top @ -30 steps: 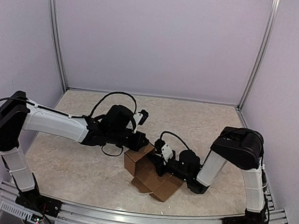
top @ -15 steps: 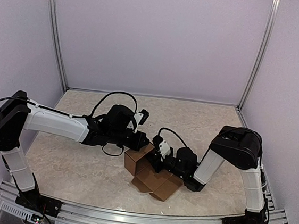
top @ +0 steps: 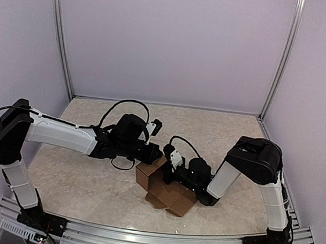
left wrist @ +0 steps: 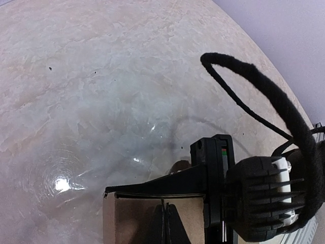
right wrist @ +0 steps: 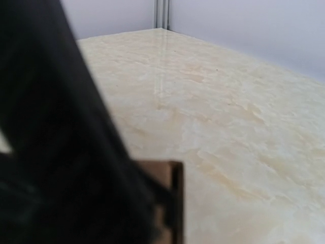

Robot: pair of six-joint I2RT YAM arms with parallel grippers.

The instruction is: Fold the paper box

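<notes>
The brown cardboard paper box [top: 170, 195] lies half folded at the table's near middle, with one upright wall on its left and flat flaps spreading right. My left gripper [top: 156, 155] is at the upright wall's top edge. In the left wrist view a black finger [left wrist: 162, 184] lies along the top edge of the cardboard panel [left wrist: 137, 218], gripping it. My right gripper [top: 172, 171] reaches into the box from the right, low over the flaps. The right wrist view is mostly blocked by a dark blurred finger [right wrist: 61, 152], with a cardboard corner [right wrist: 165, 175] beside it. Its jaws are hidden.
The beige marble tabletop [top: 87, 178] is enclosed by lilac walls with metal corner posts [top: 60, 41]. A metal rail [top: 151, 237] runs along the near edge. A black cable [left wrist: 264, 91] loops from the left wrist over the table.
My right gripper has slid left, further into the box, and the flat flaps have shifted slightly right and back. The left arm has held still.
</notes>
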